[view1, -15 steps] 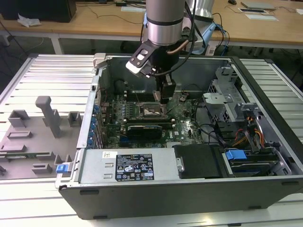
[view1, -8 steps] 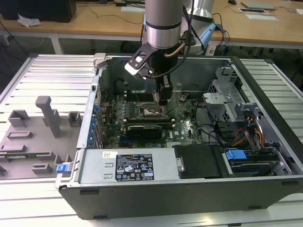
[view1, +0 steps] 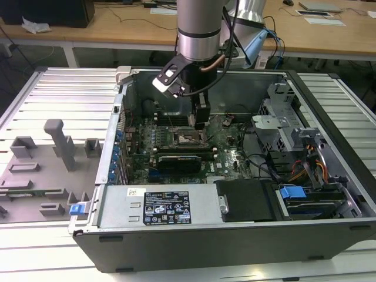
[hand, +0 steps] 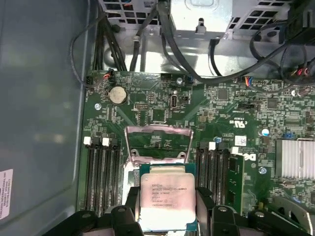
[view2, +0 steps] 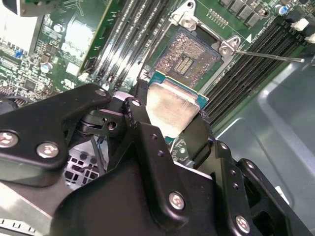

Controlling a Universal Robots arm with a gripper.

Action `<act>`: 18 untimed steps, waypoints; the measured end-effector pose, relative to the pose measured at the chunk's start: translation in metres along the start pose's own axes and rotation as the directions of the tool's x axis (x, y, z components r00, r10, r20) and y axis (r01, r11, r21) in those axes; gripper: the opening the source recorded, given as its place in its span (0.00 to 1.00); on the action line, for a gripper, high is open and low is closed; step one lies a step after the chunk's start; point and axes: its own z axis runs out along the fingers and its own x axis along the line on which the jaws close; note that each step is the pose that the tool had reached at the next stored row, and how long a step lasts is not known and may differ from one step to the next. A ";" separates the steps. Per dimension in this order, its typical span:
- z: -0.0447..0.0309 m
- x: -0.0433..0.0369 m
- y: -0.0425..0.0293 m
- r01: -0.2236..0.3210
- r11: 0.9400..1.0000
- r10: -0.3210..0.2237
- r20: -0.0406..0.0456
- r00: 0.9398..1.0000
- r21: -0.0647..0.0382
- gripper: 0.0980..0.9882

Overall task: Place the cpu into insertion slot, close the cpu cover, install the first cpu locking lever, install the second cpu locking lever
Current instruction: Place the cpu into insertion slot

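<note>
**Placement in hand: cpu [hand: 167,196] held over slot [view2: 189,54], not yet seated**

Gripped the cpu by two opposite edges, with the fingers [view2: 140,118] narrowed onto it and its metal top turned toward the first wrist view. Hovered with the gripper [view1: 200,114] inside the open case [view1: 205,247], low over the motherboard [hand: 221,108], near the slot but apart from it. Showed the slot bare and uncovered in the second wrist view, just past the cpu's edge. Found the cover [hand: 157,129] raised off the slot and standing open beyond the cpu in the first wrist view. Found one lever [view2: 268,55] swung free and lying out across the memory slots [hand: 101,172].

Judged the first step as the one in hand, with no cpu in the slot yet, the cover not closed and no lever latched.

Called, on this reading, for a square match of the cpu's edges to the slot frame and a level cpu. Called also for a straight, gentle descent, with release only once flat inside the frame. Risked bent pins with any tilt or sideways slide. Risked a snag on the raised cover with a drift toward it. Could not tell from these views whether the corner marks agreed.
</note>
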 end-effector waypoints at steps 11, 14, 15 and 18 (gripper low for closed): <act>0.0069 0.0080 -0.0016 -0.021 1.000 0.021 0.002 1.000 0.000 0.50; 0.0119 0.0108 -0.0079 -0.021 1.000 0.021 0.002 1.000 0.000 0.50; 0.0134 0.0109 -0.0095 -0.021 1.000 0.021 0.002 1.000 0.000 0.50; 0.0183 0.0109 -0.0121 -0.021 1.000 0.021 0.002 1.000 0.000 0.50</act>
